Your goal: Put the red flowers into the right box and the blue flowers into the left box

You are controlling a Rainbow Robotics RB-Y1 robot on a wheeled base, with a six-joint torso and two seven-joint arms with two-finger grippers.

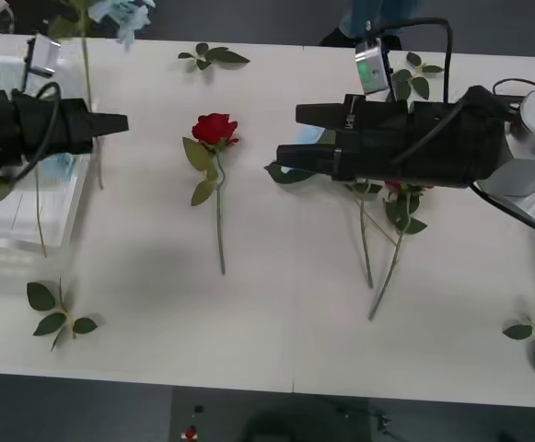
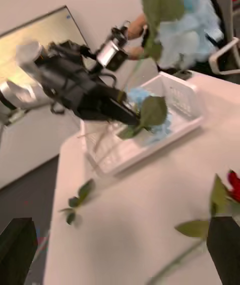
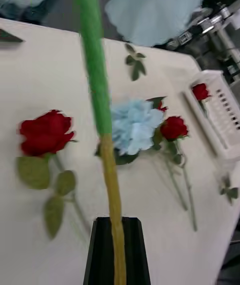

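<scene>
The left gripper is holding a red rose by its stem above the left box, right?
Not quite. The left gripper is shut on the stem of a blue flower, not a red rose. The right wrist view shows its pale-blue bloom raised above the left box, and the left wrist view shows the stem pinched between the fingers.

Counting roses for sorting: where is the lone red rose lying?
Front view: the red rose lies mid-table, between the left hand and right hand.
</scene>
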